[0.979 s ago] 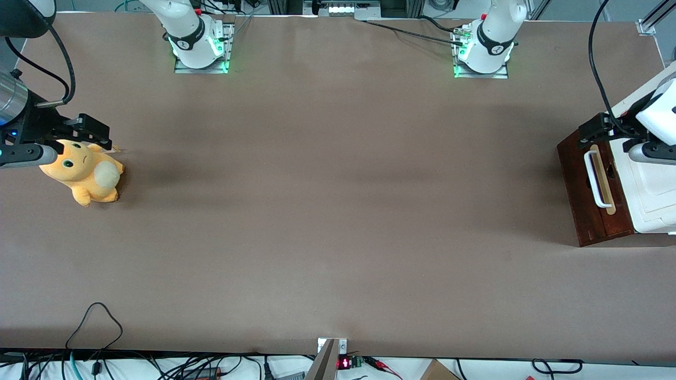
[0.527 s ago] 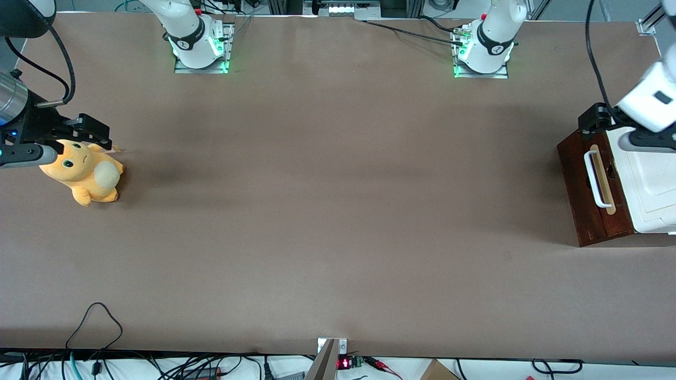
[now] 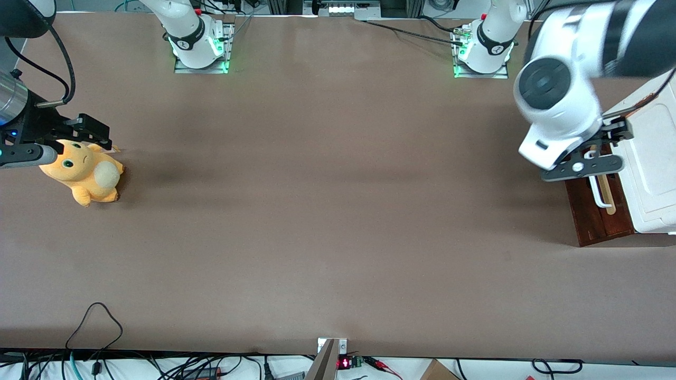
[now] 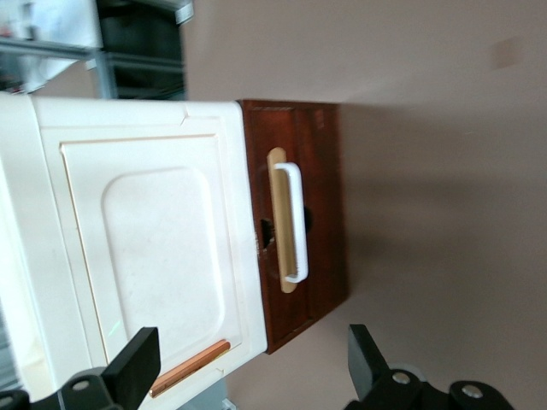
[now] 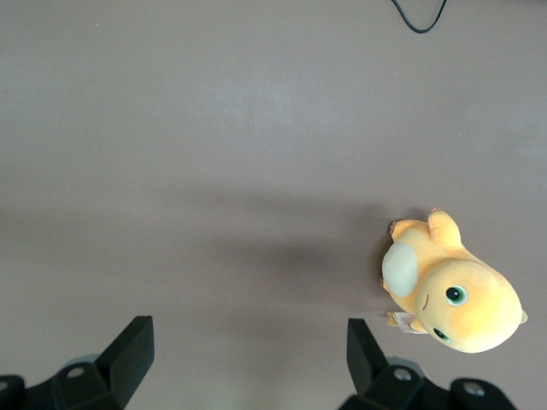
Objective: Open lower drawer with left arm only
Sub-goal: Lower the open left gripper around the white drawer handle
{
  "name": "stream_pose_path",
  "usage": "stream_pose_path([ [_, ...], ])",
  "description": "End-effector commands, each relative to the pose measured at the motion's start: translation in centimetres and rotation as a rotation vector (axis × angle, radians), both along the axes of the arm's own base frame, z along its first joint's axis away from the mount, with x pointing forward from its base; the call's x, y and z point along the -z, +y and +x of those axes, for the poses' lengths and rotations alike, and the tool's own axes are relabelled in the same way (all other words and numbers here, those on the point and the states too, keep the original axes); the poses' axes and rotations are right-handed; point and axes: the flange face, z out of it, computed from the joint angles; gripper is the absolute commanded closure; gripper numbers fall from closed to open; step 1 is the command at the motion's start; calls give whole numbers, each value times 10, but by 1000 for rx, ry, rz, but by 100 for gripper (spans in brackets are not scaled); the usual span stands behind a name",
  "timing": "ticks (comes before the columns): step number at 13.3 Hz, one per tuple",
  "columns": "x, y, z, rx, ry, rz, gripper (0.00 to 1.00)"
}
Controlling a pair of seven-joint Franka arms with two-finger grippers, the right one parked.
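Half a second before, the left arm [image 3: 560, 105] had hung over the cabinet's white top [image 3: 652, 158]. It had since swung out toward the middle of the counter [image 3: 338, 221], and its big wrist joint hovered above the bare surface just in front of the cabinet. The end effector [image 3: 615, 131] sat above the farther end of the cabinet front, fingers [image 4: 141, 363] spread wide with nothing between them. That looked like a repositioning to come at the front face head-on, not a grasp. No contact had been made, and the pull was not yet begun.

The lower drawer [image 3: 599, 216] stood at the working arm's end of the counter, close to that short edge and roughly midway between the near and far long edges. It appeared shut, its dark reddish-brown front facing the parked arm's end. Pulling it open would therefore mean drawing it along the counter's length. Its white bar handle [image 3: 601, 196], mounted on a pale wood strip, ran with its long axis from near to far, parallel to the short edge. The arm hid the handle's farther end in the front view.
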Motion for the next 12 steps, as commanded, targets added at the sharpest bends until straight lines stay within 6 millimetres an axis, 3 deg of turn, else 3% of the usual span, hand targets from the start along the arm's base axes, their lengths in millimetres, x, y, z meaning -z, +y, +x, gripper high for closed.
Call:
stream_pose_path([
  [1, 51, -2, -3, -34, -19, 183, 4],
  [4, 111, -7, -8, -86, -32, 303, 4],
  [6, 181, 0, -20, -91, -81, 441, 4],
  [7, 205, 3, -25, -82, -92, 476, 4],
  [9, 247, 15, -35, -59, -113, 535, 6],
  [12, 293, 25, -50, -5, -116, 629, 6],
])
